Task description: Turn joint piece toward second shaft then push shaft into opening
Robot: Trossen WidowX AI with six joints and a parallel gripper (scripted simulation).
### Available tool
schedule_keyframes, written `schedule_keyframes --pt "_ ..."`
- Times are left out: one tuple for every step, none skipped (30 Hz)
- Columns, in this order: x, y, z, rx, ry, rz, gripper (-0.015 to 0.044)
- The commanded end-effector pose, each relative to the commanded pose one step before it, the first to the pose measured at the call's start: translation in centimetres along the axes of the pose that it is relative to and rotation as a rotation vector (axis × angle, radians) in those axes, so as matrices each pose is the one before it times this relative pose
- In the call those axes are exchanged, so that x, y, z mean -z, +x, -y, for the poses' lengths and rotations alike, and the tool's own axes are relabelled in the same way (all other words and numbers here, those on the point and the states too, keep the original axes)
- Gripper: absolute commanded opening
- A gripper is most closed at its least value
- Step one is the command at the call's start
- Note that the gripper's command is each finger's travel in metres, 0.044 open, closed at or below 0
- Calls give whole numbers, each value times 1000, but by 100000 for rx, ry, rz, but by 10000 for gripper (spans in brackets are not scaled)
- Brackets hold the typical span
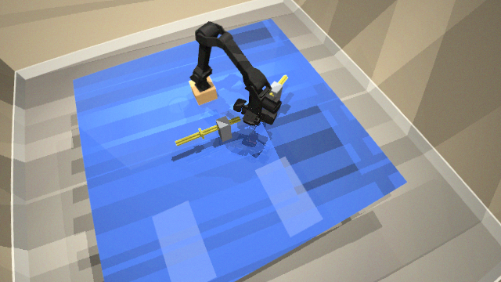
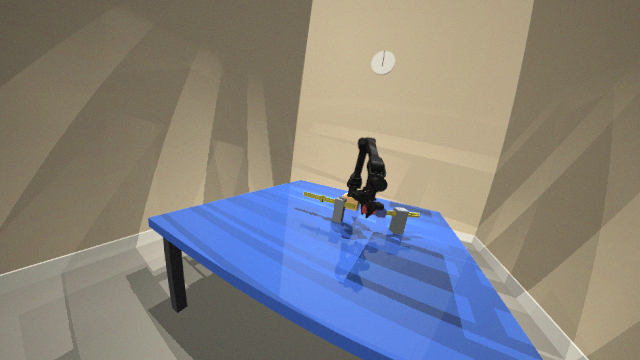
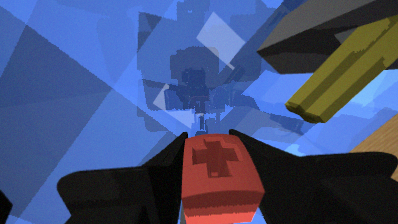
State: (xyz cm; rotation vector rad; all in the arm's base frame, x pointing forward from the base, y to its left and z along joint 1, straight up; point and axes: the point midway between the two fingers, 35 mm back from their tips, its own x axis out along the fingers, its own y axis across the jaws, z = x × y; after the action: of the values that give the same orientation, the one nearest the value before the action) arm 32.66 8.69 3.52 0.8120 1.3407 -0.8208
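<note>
My gripper (image 1: 253, 122) (image 2: 370, 212) (image 3: 208, 134) is shut on the red square joint piece (image 3: 218, 172) (image 2: 366, 209). The piece sits between my black fingers, and its cross-shaped opening faces the wrist camera. In the top view the gripper hides the piece. The second yellow shaft (image 1: 195, 135) (image 2: 320, 198) (image 3: 340, 75) passes through a grey block (image 1: 225, 129) (image 2: 338, 210) (image 3: 320, 30). Its free tip lies a little to the side of the joint piece, apart from it. The fixed shaft (image 1: 282, 80) (image 2: 413, 214) sits in another grey block (image 1: 276, 88) (image 2: 398, 221) behind my wrist.
The arm stands on a tan base block (image 1: 204, 93) (image 3: 381, 145) near the back of the blue table (image 1: 156, 196) (image 2: 300, 260). A low pale wall (image 1: 391, 113) runs around the floor. One dark table leg (image 2: 175, 275) shows at the left corner.
</note>
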Motion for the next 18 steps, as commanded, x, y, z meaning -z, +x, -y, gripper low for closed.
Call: schedule_keyframes --pt "3 118 321 227 6763 -2344 0" --pt "-4 27 78 43 1695 -548 0" --pt "-3 28 79 34 1694 -550 0" --pt "-4 28 79 24 1696 -552 0" --pt "-3 29 80 17 1704 -556 0" --pt "-3 29 81 12 1714 -561 0" --pt "-3 29 81 5 1717 -565 0" --pt "-3 30 81 -2 1714 -566 0" --pt "-3 31 82 -10 1713 -567 0" --pt "-3 31 82 -18 1712 -569 0" --pt "-3 32 82 -27 1710 -571 0" --pt "-3 32 82 -38 1705 -572 0" --pt "-3 31 82 -51 1704 -571 0" --pt "-3 31 82 -63 1705 -572 0" --pt "-3 30 82 -76 1708 -573 0" --pt "-3 30 82 -87 1711 -575 0" --pt "-3 30 82 -99 1714 -577 0" --pt "-3 30 82 -111 1716 -579 0"
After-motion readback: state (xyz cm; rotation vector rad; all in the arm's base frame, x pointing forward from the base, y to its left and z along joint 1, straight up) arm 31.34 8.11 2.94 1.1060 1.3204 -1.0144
